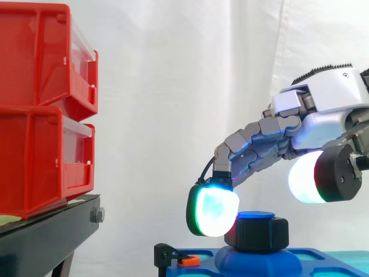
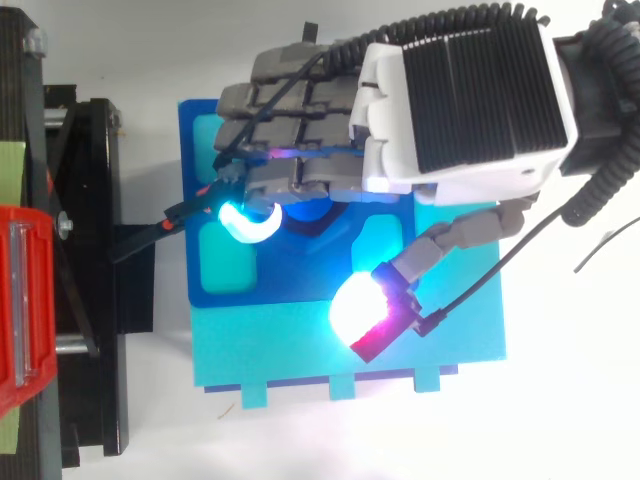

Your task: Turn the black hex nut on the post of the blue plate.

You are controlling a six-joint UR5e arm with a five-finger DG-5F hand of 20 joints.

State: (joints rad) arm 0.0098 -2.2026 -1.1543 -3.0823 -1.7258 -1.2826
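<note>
The black hex nut [image 1: 257, 233] sits on the blue-capped post [image 1: 256, 215] of the blue plate [image 1: 323, 259], low in the side view. My hand [image 1: 328, 98] reaches in from the right and hovers over it with its fingers stretched and bent downward. One glowing fingertip [image 1: 213, 211] rests against the nut's left side. The thumb pad [image 1: 305, 176] hangs above and right of the nut, apart from it. From above, the hand [image 2: 460, 100] covers the post, and the plate [image 2: 270, 280] shows around it, with the thumb pad [image 2: 358, 309] over its near half.
Two stacked red bins [image 1: 40, 104] stand on a black stand [image 1: 49, 234] at the left. A small black and orange clip [image 1: 185, 261] sits at the plate's left edge. A light turquoise base [image 2: 300, 350] lies under the plate. White curtain behind.
</note>
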